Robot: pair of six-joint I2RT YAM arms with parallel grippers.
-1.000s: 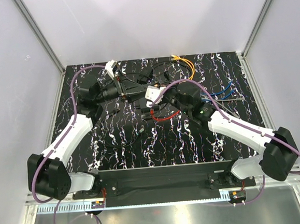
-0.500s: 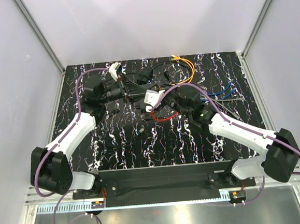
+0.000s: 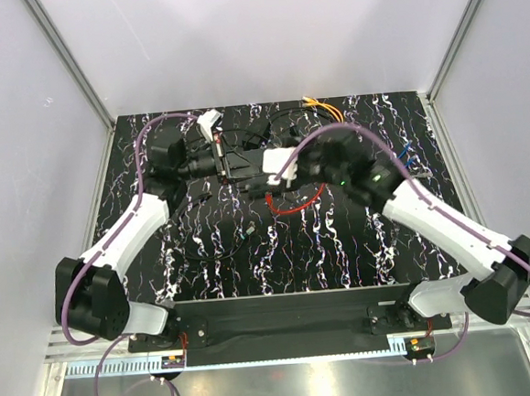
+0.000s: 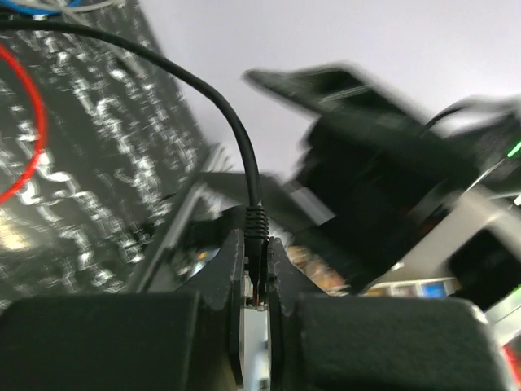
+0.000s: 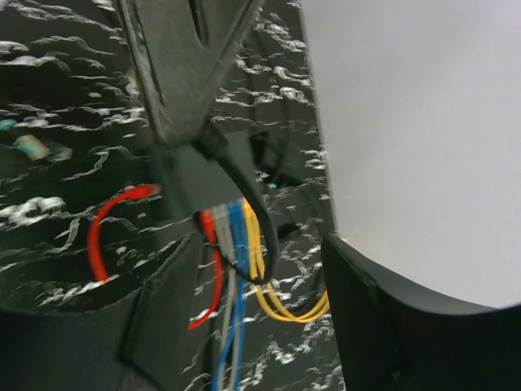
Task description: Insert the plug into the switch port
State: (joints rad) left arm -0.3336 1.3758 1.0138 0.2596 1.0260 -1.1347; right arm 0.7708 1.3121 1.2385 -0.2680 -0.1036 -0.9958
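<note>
Over the marbled table (image 3: 205, 249) both arms reach toward each other. The right gripper (image 5: 264, 242) shows its fingers apart, but whether they grip anything cannot be told. The left gripper (image 4: 254, 240) is clenched on the plug (image 4: 257, 273). The switch is lost among blurred black shapes ahead, so insertion looks yet to come.

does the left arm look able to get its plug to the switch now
Likely yes: the left gripper is shut on the plug and, in the right wrist view, sits close by the switch, nothing between. How well they line up is too blurred to tell.
</note>
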